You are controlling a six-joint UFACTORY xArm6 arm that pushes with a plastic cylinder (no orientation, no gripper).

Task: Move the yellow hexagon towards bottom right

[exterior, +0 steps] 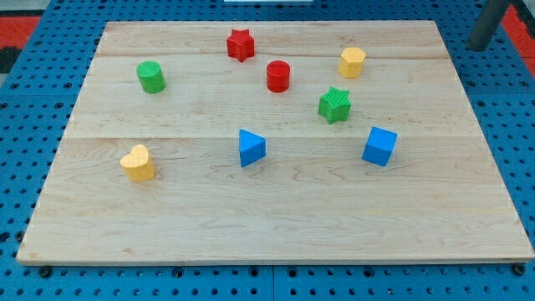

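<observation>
The yellow hexagon (352, 62) stands near the view's top right of the wooden board (276, 226). My tip (479, 45) is at the view's top right corner, just beyond the board's right edge, well to the right of the yellow hexagon and touching no block. A green star (334, 104) lies just below and left of the hexagon. A blue cube (379, 146) lies further down, towards the bottom right of the hexagon.
A red cylinder (278, 76) and a red star (240, 44) sit left of the hexagon. A green cylinder (151, 77) is at the upper left, a yellow heart (138, 163) at the left, a blue triangle (251, 148) near the middle.
</observation>
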